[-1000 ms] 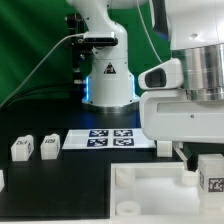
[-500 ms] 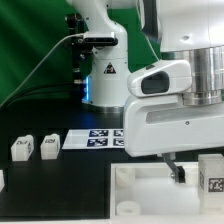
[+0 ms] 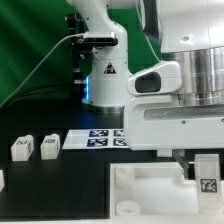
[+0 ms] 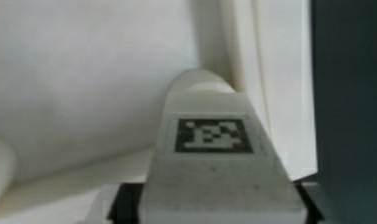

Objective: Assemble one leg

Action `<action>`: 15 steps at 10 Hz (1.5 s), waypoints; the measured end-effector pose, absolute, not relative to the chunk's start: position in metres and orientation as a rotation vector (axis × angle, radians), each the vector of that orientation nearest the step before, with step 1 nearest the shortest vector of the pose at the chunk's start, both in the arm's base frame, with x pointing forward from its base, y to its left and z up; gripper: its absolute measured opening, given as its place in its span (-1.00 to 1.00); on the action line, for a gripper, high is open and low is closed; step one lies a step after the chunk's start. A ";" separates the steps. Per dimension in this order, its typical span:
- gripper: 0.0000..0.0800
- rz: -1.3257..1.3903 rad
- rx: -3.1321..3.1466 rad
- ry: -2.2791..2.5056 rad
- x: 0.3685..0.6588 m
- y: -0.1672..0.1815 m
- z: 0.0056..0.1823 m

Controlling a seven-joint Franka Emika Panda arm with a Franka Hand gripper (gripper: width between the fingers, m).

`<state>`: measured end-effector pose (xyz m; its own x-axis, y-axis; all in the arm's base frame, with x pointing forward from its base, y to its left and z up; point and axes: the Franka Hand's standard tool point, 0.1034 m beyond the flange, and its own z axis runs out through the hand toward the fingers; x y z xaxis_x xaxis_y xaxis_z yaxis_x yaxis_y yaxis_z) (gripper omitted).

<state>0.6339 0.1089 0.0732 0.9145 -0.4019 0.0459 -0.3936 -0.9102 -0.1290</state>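
Note:
My gripper (image 3: 203, 172) is shut on a leg (image 3: 208, 176), a small white block with a black-and-white tag, at the exterior view's right. It holds the leg over the far right part of the large white square piece (image 3: 150, 192). In the wrist view the leg (image 4: 211, 140) stands between my dark fingers (image 4: 140, 205), tag facing the camera, with the white piece behind it. Two more legs (image 3: 21, 148) (image 3: 49, 146) stand on the black table at the exterior view's left. Another white part (image 3: 2, 180) shows at the left edge.
The marker board (image 3: 103, 137) lies flat behind the square piece, in front of the arm's base (image 3: 105, 85). My arm's white body fills the upper right of the exterior view and hides what lies behind it.
My arm's body has shifted toward the exterior view's left. The leg in my fingers has moved slightly left over the square piece. The other legs have not moved.

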 end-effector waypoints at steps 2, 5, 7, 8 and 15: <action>-0.27 -0.057 -2.808 1.118 0.631 0.113 0.073; -0.27 0.007 -2.317 1.896 0.628 0.119 0.071; -0.27 0.045 -2.002 2.143 0.627 0.115 0.069; -0.27 0.063 -1.922 2.201 0.627 0.114 0.069; 0.57 -0.009 -2.427 1.614 0.629 0.119 0.077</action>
